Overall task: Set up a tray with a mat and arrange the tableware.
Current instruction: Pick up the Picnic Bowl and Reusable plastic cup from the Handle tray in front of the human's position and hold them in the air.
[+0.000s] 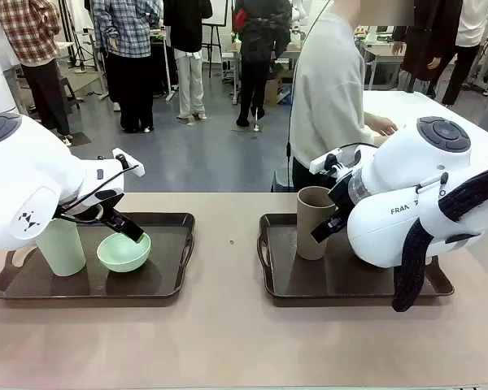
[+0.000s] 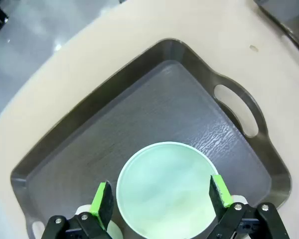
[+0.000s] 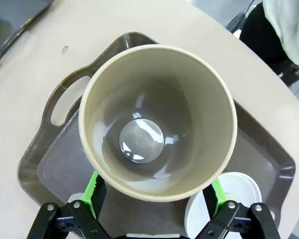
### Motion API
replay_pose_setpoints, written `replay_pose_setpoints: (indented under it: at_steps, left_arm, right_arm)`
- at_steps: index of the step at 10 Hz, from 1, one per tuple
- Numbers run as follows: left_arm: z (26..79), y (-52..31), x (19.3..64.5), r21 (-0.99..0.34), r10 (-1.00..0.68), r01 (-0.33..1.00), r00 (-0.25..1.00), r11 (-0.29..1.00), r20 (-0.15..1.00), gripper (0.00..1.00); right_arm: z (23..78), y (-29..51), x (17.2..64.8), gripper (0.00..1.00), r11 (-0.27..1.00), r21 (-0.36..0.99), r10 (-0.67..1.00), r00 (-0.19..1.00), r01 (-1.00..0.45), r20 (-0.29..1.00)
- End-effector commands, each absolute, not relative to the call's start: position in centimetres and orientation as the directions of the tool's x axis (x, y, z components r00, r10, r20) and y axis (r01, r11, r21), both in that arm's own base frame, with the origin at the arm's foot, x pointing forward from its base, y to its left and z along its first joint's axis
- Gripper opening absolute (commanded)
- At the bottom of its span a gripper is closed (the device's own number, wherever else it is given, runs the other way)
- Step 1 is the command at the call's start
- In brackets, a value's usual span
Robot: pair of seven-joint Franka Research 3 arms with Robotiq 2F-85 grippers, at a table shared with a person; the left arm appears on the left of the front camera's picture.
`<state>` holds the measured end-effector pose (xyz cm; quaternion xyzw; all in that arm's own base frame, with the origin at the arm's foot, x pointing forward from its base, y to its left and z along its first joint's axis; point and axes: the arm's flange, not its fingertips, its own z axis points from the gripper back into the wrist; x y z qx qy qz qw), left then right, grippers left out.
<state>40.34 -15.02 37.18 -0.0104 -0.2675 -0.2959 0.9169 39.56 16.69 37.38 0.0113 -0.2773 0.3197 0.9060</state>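
- Left wrist view: left gripper [image 2: 160, 191] spread astride the green bowl [image 2: 164, 174] on the left tray [image 2: 154, 99].
- Right wrist view: right gripper [image 3: 155, 189] spread around the tan tumbler [image 3: 157, 119], white bowl [image 3: 234, 189] beside it.
- Front view: green tumbler [image 1: 61, 248] beside that green bowl.

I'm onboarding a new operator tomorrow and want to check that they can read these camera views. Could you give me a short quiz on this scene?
1. True or false: the mint green bowl and the mint green tumbler stand on the same tray.
2. Multiple choice: between the right gripper's open fingers stands A) a plate, B) the tan tumbler, C) a spoon.
3. Fill in: the left gripper's open fingers flank the ___.
Key: 1 true; 2 B; 3 mint green bowl.
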Motion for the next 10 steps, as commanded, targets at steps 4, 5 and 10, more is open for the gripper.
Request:
replay_pose_setpoints:
  at_steps: [4, 5, 10]
  left_arm:
    - [37.18, -15.03, 40.33, 0.139, -0.537, 0.548, 0.682, 0.825, 0.497, 1.00]
    - [37.18, -15.03, 40.33, 0.139, -0.537, 0.548, 0.682, 0.825, 0.497, 1.00]
    - [37.18, -15.03, 40.33, 0.139, -0.537, 0.548, 0.682, 0.825, 0.497, 1.00]
  right_arm:
    - [37.38, 16.69, 39.56, 1.00, 0.795, -0.157, 0.573, 0.642, -0.586, 0.510]
    - [37.38, 16.69, 39.56, 1.00, 0.795, -0.157, 0.573, 0.642, -0.586, 0.510]
    - [37.38, 16.69, 39.56, 1.00, 0.795, -0.157, 0.573, 0.642, -0.586, 0.510]
